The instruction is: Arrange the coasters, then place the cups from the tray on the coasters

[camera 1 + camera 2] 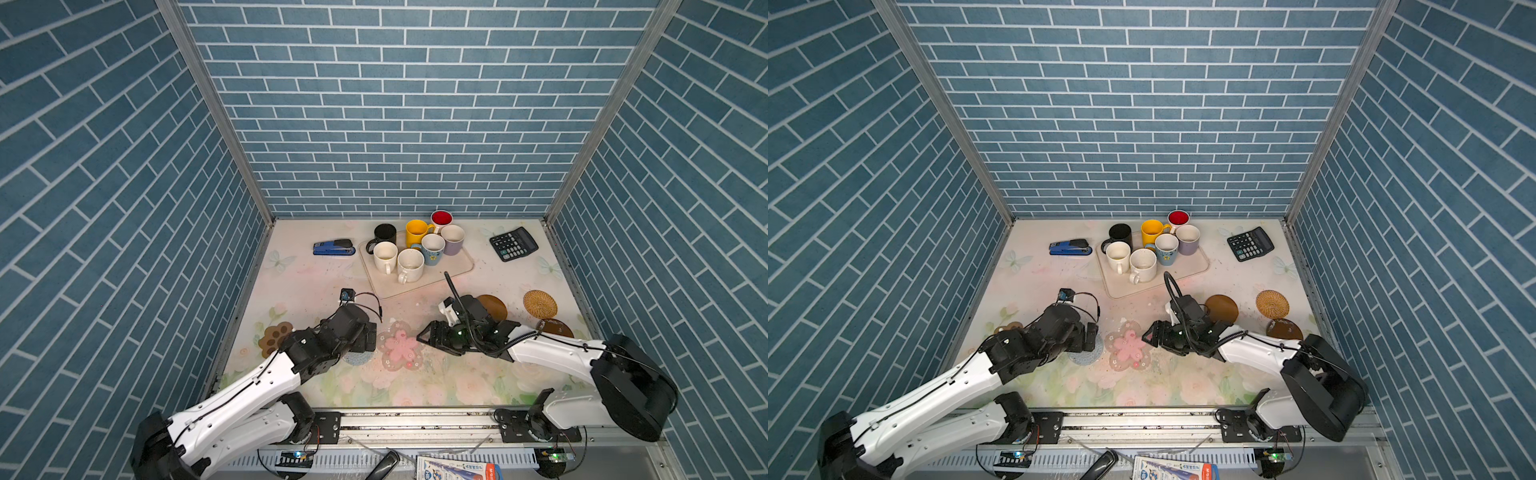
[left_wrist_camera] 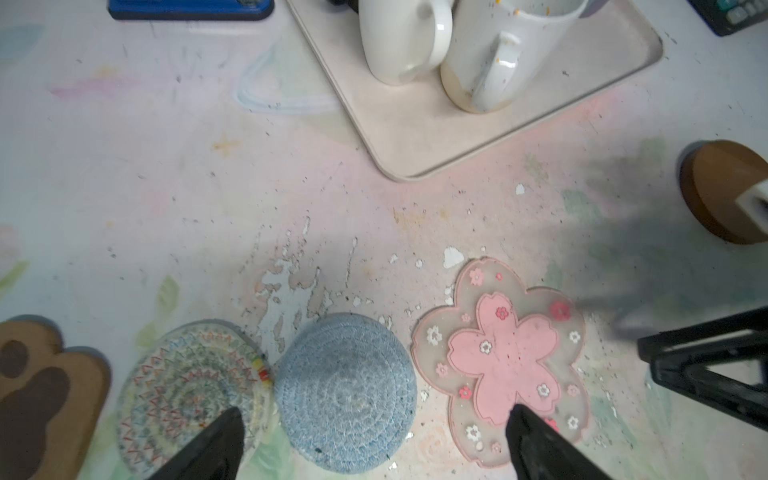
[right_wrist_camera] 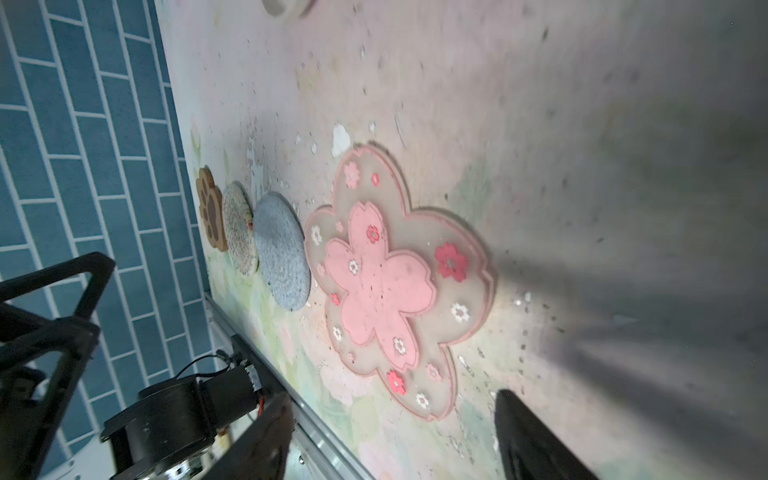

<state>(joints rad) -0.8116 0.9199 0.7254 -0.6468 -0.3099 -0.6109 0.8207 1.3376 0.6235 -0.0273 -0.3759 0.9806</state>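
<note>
Risk: right gripper [image 3: 386, 424], jaws apart and empty just beside the pink flower coaster [image 3: 390, 282], may snag its rim and shove it into the blue-grey coaster [image 2: 345, 395]. Over that one hangs the left gripper [image 2: 376, 419], wide open, empty. All seven cups [image 1: 410, 264] on tray [image 1: 444, 276]. In both top views the left arm hides the woven coaster [image 2: 191, 395].

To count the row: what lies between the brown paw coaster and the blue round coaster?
A multicoloured woven round coaster, seen in the left wrist view.
</note>
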